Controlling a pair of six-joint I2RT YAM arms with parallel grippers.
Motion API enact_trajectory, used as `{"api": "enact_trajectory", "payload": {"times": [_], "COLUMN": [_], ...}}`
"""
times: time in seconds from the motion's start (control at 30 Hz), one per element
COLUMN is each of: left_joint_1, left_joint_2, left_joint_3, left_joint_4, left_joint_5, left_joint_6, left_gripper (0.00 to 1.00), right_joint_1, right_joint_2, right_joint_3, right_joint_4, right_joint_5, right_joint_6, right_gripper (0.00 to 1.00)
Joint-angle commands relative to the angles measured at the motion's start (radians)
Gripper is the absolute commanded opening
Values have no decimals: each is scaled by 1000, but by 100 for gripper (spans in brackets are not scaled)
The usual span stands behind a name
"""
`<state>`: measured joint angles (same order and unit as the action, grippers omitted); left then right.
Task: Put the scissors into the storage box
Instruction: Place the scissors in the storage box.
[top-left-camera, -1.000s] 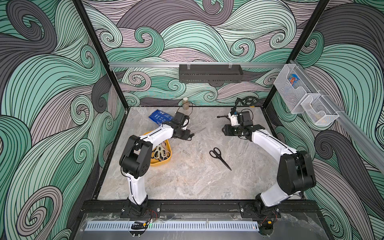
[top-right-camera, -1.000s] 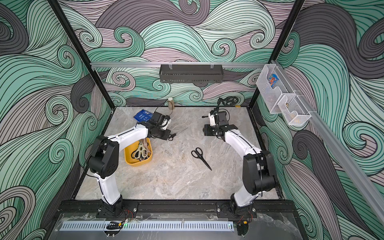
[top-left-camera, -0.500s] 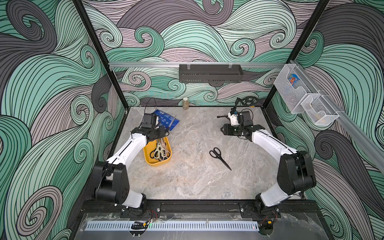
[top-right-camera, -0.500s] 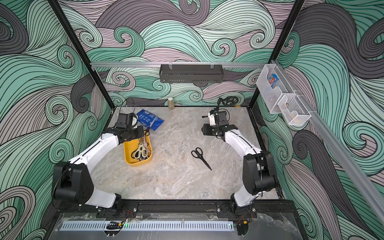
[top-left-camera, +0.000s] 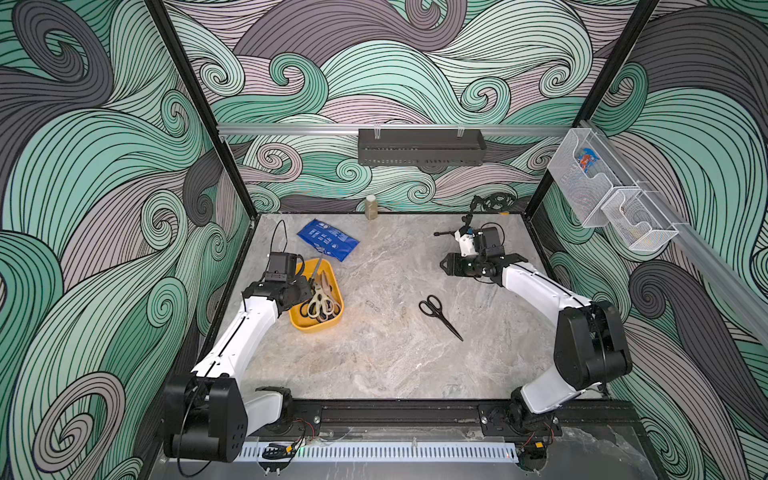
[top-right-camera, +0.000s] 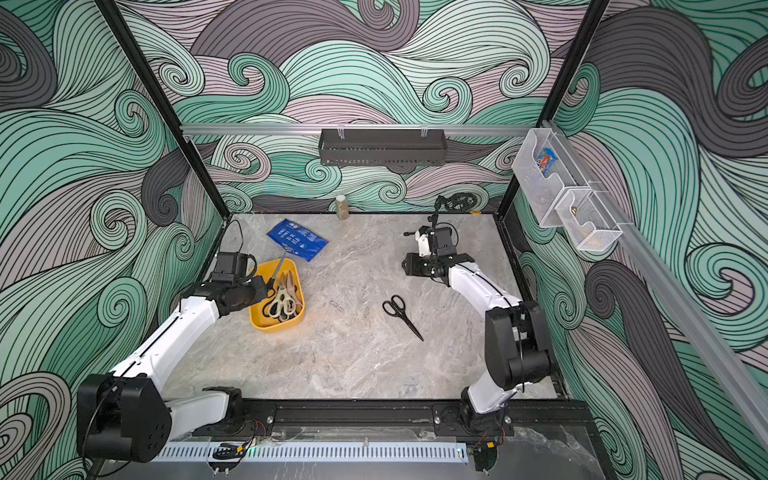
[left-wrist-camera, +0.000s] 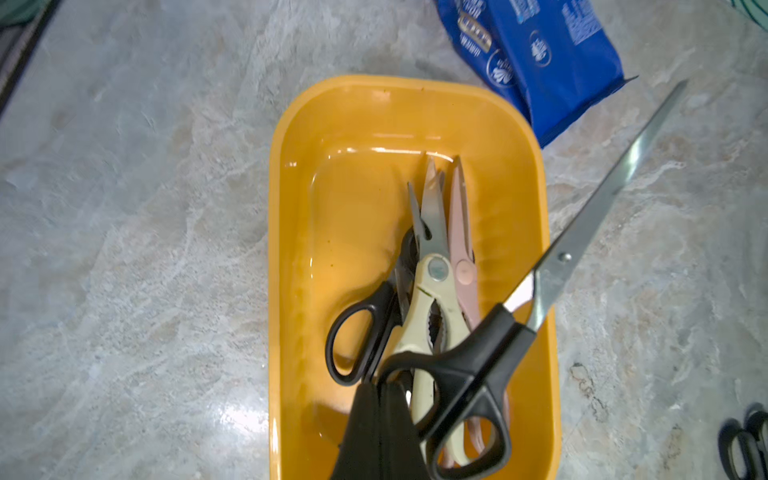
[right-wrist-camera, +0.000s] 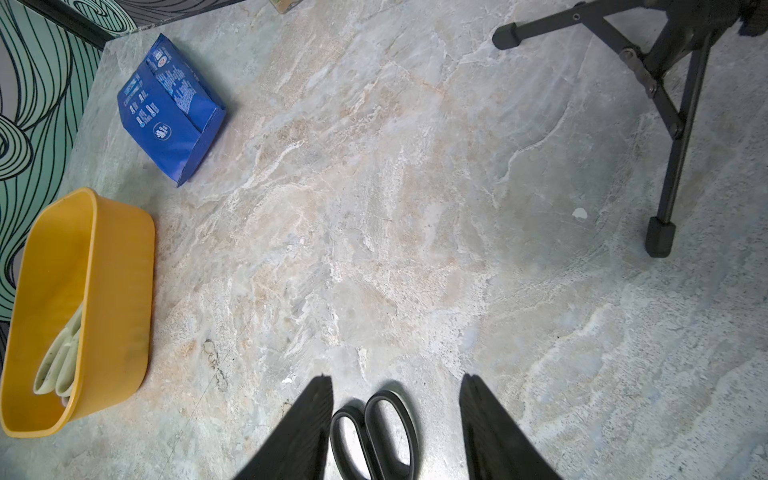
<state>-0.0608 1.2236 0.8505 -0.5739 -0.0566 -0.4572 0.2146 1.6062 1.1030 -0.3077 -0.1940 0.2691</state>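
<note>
**Both top views:** the left gripper (top-left-camera: 309, 286) is clamped on the black handle of the long scissors (top-left-camera: 318, 268), held over the storage box (top-left-camera: 316, 328); their long axis runs from the box's left side toward the back wall, tip at the far rim, near the blue packet (top-left-camera: 328, 240); the loose scissors (top-left-camera: 439, 316) lie on the surface (top-left-camera: 374, 365), handles toward the back, tip toward the front, well apart from the right gripper (top-left-camera: 446, 266).

**Left wrist view:** the left gripper (left-wrist-camera: 380, 388) pinches one handle loop only; the blade appears to cross a side wall and end outside the box; judged risk: let go like this, the pair could rest on the rim and slide out, or pivot in the pinch beforehand; the cream shears (left-wrist-camera: 432, 299) and pink pair (left-wrist-camera: 463, 257) lie inside, tips toward the far end, and may foul the handles.

**Right wrist view:** the right gripper (right-wrist-camera: 395, 377) stands half apart and empty; the tripod (right-wrist-camera: 665, 83) is near and could be struck during a reach.
</note>
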Motion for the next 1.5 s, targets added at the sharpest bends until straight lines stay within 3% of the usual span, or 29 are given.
{"api": "enact_trajectory", "payload": {"times": [0.0, 0.5, 0.63, 0.83, 1.2, 1.47], "left_joint_1": [5, 7, 8, 6, 8, 9], "left_joint_2": [20, 80, 110, 115, 92, 76], "left_joint_3": [-43, -81, -70, -55, 114, 148], "left_joint_4": [-42, 7, 0, -2, -47, 102], "left_joint_5": [66, 13, 26, 52, -13, 54], "left_joint_6": [-75, -83, -75, -80, -35, -50], "left_gripper": [0, 1, 29, 41, 44, 44], "right_joint_1": [3, 3, 2, 4, 17, 87], "right_joint_2": [11, 13, 17, 8, 12, 36], "right_joint_3": [1, 1, 4, 1, -42, -50], "right_joint_4": [18, 15, 16, 15, 12, -32], "right_joint_5": [-16, -13, -10, -12, -36, -18], "right_joint_6": [-1, -8, -10, -14, -25, -49], "right_gripper": [54, 54, 54, 54, 55, 54]}}
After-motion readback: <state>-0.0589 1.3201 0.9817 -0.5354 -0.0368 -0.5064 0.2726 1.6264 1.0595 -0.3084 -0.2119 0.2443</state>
